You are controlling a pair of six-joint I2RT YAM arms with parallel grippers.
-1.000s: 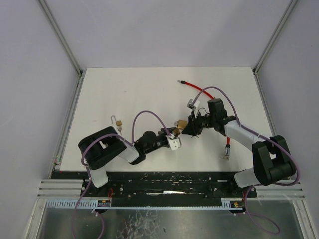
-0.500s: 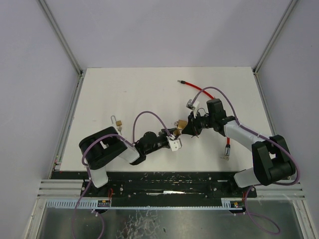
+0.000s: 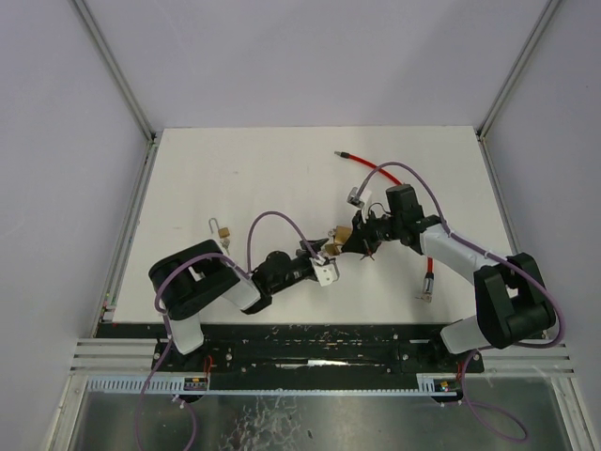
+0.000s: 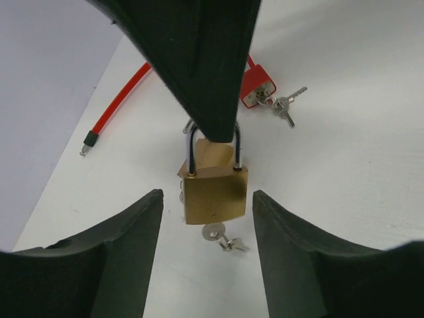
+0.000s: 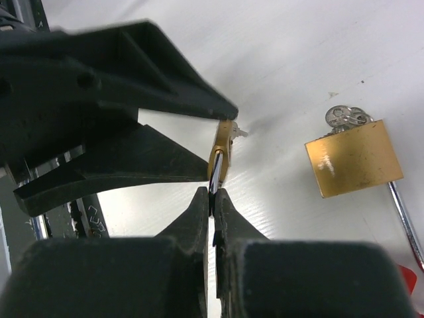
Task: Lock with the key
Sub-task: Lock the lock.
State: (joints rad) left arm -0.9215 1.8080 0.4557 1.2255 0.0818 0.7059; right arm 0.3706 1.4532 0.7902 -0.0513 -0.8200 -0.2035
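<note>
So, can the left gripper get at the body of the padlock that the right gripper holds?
Probably yes. The left gripper stands open with a finger on each side of the padlock; the right gripper pinches only its shackle.

The right gripper (image 4: 220, 129) hides from you the shackle top of the padlock (image 4: 213, 192). Below the padlock, the keys (image 4: 222, 237) are half hidden; from above they are too small to tell.
</note>
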